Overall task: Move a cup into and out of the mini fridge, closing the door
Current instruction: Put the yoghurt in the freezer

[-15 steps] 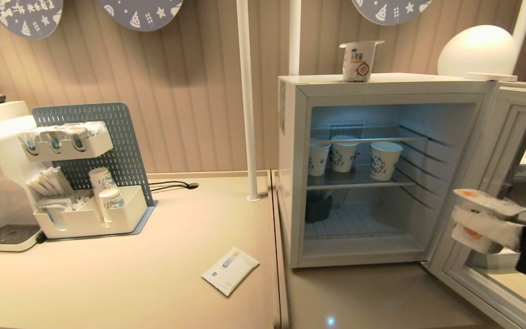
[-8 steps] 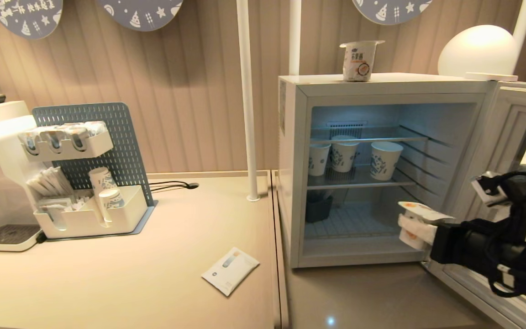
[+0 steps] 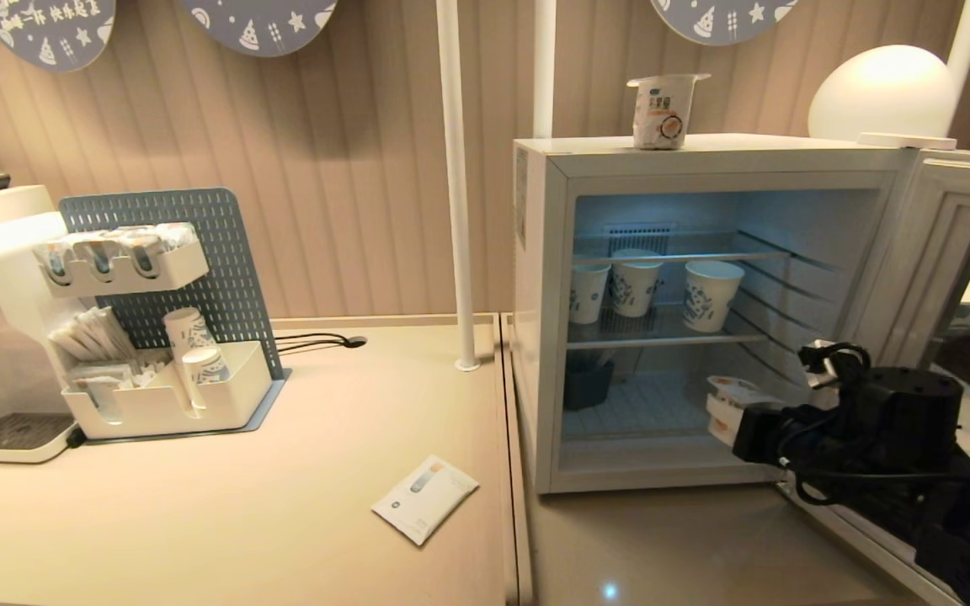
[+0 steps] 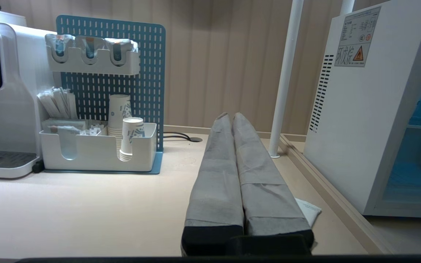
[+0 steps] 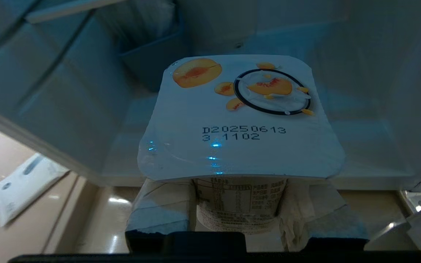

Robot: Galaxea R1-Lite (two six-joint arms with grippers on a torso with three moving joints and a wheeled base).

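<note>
1. Gripping a peach yogurt cup (image 3: 733, 394), right gripper (image 3: 725, 417) reaches into the mini fridge (image 3: 535, 320) at its bottom compartment.
2. Door (image 3: 952, 278): swung open, rightward.
3. Left gripper (image 4: 228, 118): fingers pressed together above the counter (image 3: 224, 522).

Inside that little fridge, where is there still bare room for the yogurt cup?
The bottom level is bare between the dark bin and the right wall. The middle shelf is crowded with three paper cups. The top shelf looks bare.

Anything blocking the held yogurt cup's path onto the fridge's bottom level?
Nothing visible. The right gripper holds the yogurt cup at the mini fridge opening; the door is swung wide. The dark container sits back left, the paper cups on the shelf above.
</note>
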